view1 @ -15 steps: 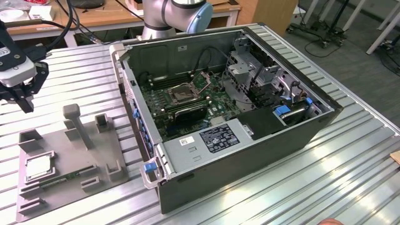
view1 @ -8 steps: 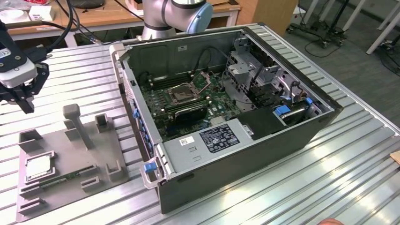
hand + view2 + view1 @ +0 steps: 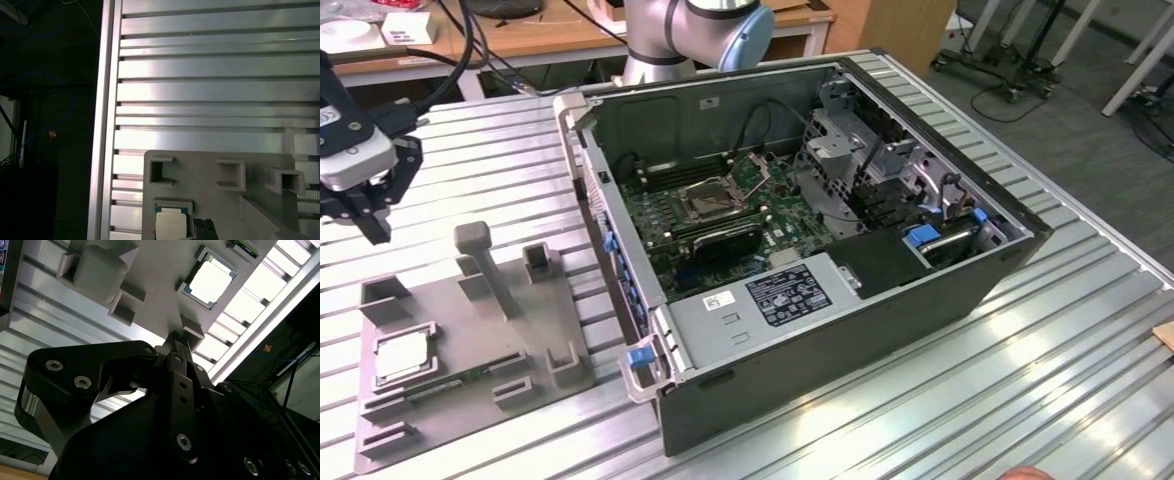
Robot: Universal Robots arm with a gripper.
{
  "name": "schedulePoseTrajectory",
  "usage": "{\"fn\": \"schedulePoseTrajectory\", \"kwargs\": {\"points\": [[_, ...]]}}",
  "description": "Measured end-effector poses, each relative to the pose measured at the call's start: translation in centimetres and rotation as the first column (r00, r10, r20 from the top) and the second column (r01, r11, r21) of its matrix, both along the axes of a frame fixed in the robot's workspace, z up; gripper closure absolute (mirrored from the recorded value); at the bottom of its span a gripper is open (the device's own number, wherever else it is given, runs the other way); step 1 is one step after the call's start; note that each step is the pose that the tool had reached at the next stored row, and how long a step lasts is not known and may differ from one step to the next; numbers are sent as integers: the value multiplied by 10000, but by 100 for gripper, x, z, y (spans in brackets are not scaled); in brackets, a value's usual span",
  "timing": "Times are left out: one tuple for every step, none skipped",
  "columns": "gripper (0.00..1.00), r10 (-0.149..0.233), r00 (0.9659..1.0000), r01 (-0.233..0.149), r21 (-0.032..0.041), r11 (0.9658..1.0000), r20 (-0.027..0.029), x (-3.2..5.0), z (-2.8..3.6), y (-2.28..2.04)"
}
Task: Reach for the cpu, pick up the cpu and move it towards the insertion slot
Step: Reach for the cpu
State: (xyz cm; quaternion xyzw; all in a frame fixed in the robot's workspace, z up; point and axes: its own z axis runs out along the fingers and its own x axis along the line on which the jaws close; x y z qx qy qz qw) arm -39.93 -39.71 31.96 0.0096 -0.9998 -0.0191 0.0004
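We are reaching for the cpu (image 3: 400, 356), which is lying in the grey fixture (image 3: 467, 345) on the surface (image 3: 494, 160), well apart from the insertion slot (image 3: 711, 200). The gripper (image 3: 371, 232) is hanging above the fixture, its fingers (image 3: 176, 342) pressing together and holding nothing. We are judging that a grasp calls for parting them squarely over the chip.

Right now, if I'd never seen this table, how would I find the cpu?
Find the big open computer case on the metal table; to the exterior view's left of it lies a grey holder plate. The cpu sits in a square pocket on that plate. It is the only shiny silver square there, unlike the thin green memory stick beside it.
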Motion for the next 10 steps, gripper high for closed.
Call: {"fn": "schedulePoseTrajectory", "kwargs": {"points": [[90,1,10000,-1,-1,10000,-1,-2,0,0],[90,0,10000,0,-1,10000,-1,-5,0,0],[90,0,10000,0,-1,10000,-1,-6,0,0],[90,0,10000,0,0,10000,0,-6,0,0],[90,0,10000,0,0,10000,-1,-6,0,0],[90,0,10000,0,-1,10000,-1,-6,0,0],[90,0,10000,0,0,10000,0,-6,0,0],[90,0,10000,0,0,10000,0,-6,0,0],[90,0,10000,0,0,10000,-1,-7,0,0],[90,0,10000,0,-1,10000,0,-7,0,0]]}}
